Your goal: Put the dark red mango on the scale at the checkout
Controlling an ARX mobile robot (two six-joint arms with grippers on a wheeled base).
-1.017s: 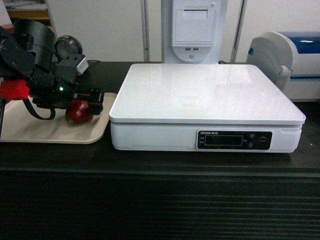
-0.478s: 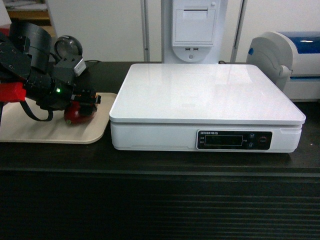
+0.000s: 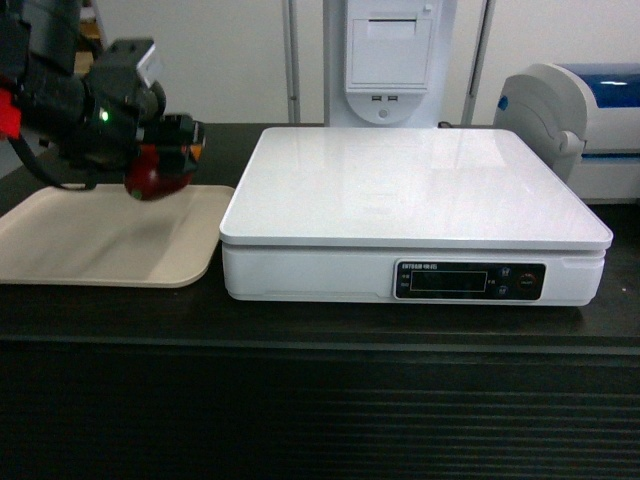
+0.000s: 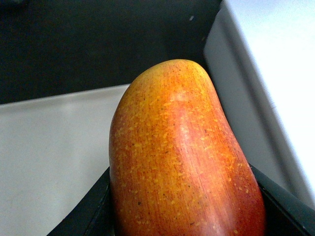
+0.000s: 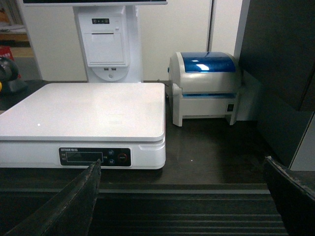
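The dark red mango [image 3: 152,175] hangs in the air above the beige tray [image 3: 100,250], with my left gripper [image 3: 172,158] shut on it. In the left wrist view the mango [image 4: 182,157] fills the middle, orange-red and speckled, with a black finger [image 4: 86,214] on either side. The white scale [image 3: 410,185] stands just right of the mango on the black checkout [image 3: 320,420], its platform bare. My right gripper [image 5: 182,196] is open and holds nothing, low in front of the checkout's ribbed front, to the right of the scale [image 5: 83,113]. It is out of the head view.
A white-and-blue printer [image 5: 206,86] stands right of the scale, and a white receipt terminal [image 3: 388,60] behind it. The scale's side wall [image 4: 236,88] is close to the mango's right. A dark panel [image 5: 280,54] rises at the far right.
My left gripper has risen with the mango, lifting it off the tray. The tray now lies bare below it. The scale has not moved.
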